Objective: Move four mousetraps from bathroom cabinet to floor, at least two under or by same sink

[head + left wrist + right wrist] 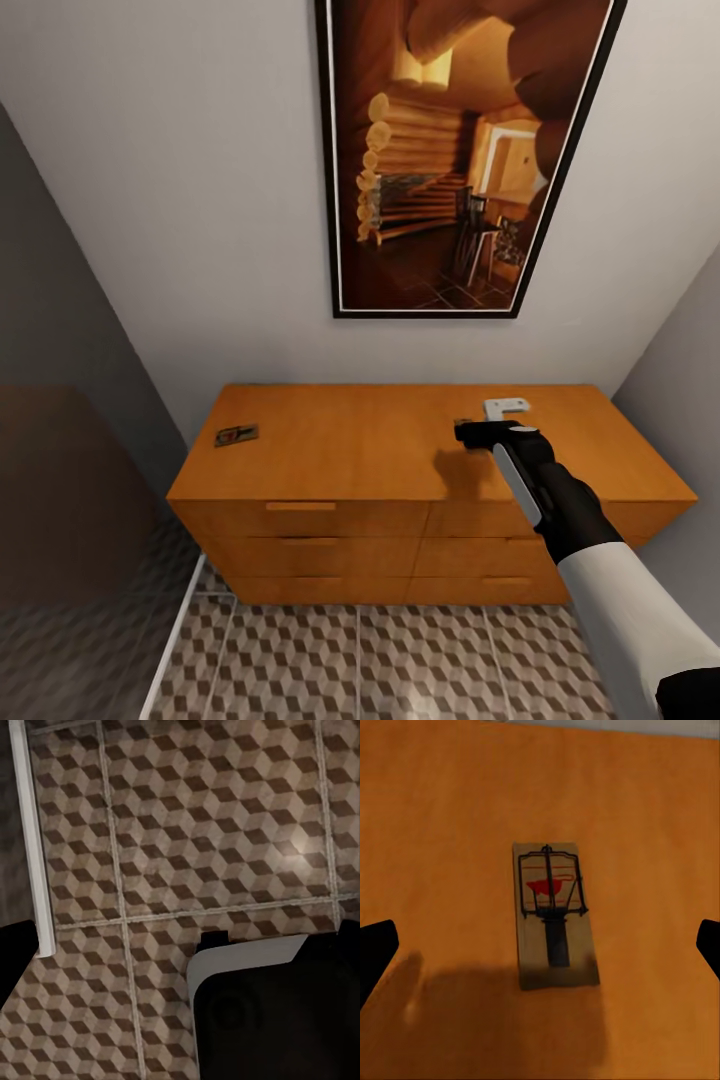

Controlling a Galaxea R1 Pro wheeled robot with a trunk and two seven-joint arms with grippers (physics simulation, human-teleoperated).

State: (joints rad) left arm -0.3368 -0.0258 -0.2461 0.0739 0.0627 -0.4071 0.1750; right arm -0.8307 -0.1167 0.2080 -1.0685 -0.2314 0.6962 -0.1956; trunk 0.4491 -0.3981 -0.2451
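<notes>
Dark side wall [60,330]: far left in head view, grey-brown, runs down to the floor.
Bathroom floor [400,660]: cube-pattern tiles in brown, beige, white, pale grout; in front of the cabinet.
White strip [34,840]: narrow, straight, along the tile edge in left wrist view; same pale strip at lower left of head view.
Left claw [180,945]: aimed down at the tiles; dark fingertips [15,952] at opposite frame edges, spread wide, nothing between them.
Robot body part [270,1012]: white-edged dark block low in left wrist view, above the tiles.
Left mousetrap [237,435]: flat on the cabinet top near its left rear corner, well apart from the right claw.
Cabinet [330,545]: orange-brown, low and wide, against the white wall; drawers in two columns, slim handles; top serves as worktop.
Framed picture [460,150]: dark frame, log-cabin interior, on the wall above the cabinet.
Right mousetrap [553,913]: flat on the cabinet top, tan board, dark wire, red mark; directly below the right claw, between the fingertips' line, not touched.
Right claw [478,430]: over the right half of the cabinet top, spread wide, holding nothing; shadow on the wood beside it.
</notes>
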